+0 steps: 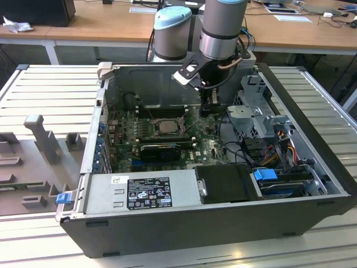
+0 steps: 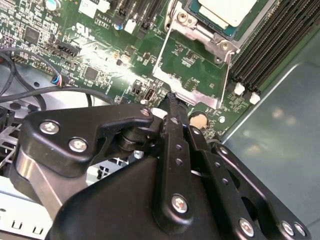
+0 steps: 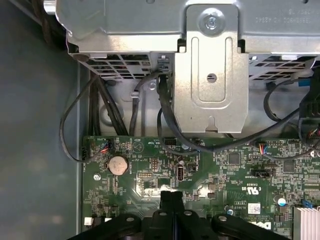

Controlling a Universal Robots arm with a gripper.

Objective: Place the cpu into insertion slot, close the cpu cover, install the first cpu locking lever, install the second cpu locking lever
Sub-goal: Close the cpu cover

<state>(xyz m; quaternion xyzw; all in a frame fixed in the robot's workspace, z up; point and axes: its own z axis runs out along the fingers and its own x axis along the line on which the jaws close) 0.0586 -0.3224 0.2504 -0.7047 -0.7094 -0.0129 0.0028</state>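
— What do we have, biggest first?

— We see the open case (image 1: 312, 184), with the arm (image 1: 223, 28) reaching down into it over the board (image 1: 125, 131).

— And the gripper?

— We place the gripper (image 1: 207, 107) (image 2: 172, 100) (image 3: 172, 197) low over the board, on the exterior view's right of the slot (image 2: 197, 31). In both wrist views its fingers are pressed together with nothing between them.

— Which way does the cover point?

— We see the cover (image 2: 186, 89) swung open off the slot, with green board showing through its cut-out. Its free edge points away from the slot, toward the gripper's tip, which sits right at that edge. We cannot tell whether they touch.

— Where is the cpu?

— The cpu (image 2: 225, 7) (image 1: 166, 125) lies flat in the slot, pale face up, its edges in line with the rim. It is square, so we can pick out no long axis.

— Anything smaller?

— The coin cell (image 2: 198, 120), just beside the fingertips.
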